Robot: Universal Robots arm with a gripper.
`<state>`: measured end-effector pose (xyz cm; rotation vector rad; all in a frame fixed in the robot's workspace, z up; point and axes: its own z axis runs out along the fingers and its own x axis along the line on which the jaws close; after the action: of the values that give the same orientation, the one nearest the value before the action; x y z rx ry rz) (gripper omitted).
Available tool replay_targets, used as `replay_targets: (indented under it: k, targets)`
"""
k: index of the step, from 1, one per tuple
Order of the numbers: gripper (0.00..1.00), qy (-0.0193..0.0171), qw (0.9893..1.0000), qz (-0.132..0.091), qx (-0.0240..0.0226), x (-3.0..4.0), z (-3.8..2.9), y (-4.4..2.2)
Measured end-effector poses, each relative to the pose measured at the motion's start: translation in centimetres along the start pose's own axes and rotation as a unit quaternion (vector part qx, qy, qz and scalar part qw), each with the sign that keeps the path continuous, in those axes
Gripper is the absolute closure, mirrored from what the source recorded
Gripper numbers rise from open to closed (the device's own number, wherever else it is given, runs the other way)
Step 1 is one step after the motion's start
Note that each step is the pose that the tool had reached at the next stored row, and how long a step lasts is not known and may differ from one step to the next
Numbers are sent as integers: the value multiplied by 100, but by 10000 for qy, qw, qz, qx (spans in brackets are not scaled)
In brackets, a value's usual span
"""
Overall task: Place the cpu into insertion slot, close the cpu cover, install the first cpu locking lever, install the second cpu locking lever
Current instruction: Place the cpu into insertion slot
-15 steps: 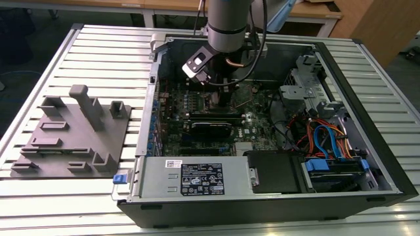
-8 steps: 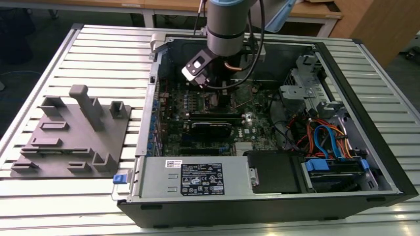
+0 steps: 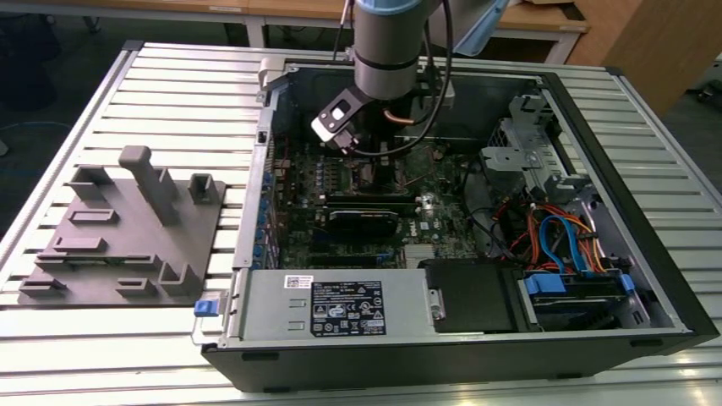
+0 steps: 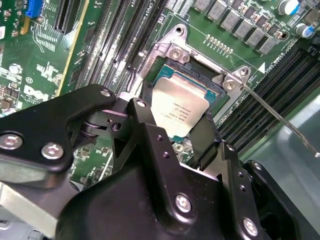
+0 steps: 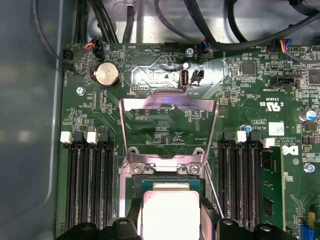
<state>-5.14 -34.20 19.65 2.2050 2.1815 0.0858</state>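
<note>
Exterior view: arm point(image 3: 390, 42) comes straight down into the case point(image 3: 451, 359), which lies open side up on the slatted table point(image 3: 169, 76). The claw point(image 4: 174, 117) is low over the board point(image 5: 165, 130), at the far end of the case from the power supply point(image 3: 338, 309). Claw straddles the cpu point(image 5: 171, 207), tight to two opposite edges; the other two edges are bare. Clamped or merely bracketing: cannot tell. Cpu lies flat and square in the slot point(image 4: 192, 71), metal top up, with the slot rim showing as a thin dark border along the bare edge ahead of the claw. Cover point(image 5: 170, 103) stands swung up just ahead of the claw, hinge side nearest it and free edge farthest; board shows through its window. One lever point(image 4: 280, 117), a thin wire rod, slants away from the slot over the memory bank, close beside one flank of the claw. Memory slots point(image 5: 87, 192) run in banks along both flanks of the claw, just beside the slot; one bank carries a module point(image 5: 270, 195). Beyond the other bank: a strip of board, then grey case metal. Ahead of the cover: coin cell point(image 5: 106, 74), then cables point(image 5: 240, 20) at the board edge. Room is open above the claw, tight sideways and ahead. Fixture plate point(image 3: 124, 245) sits on the table outside the case, well apart from the claw, at the exterior view's left.
</note>
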Motion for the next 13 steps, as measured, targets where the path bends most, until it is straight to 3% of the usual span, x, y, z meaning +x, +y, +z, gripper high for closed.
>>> replay_targets:
  k: [13]
  targets:
    - [46, -3, 10000, -1, 2, 26, 49, -11]
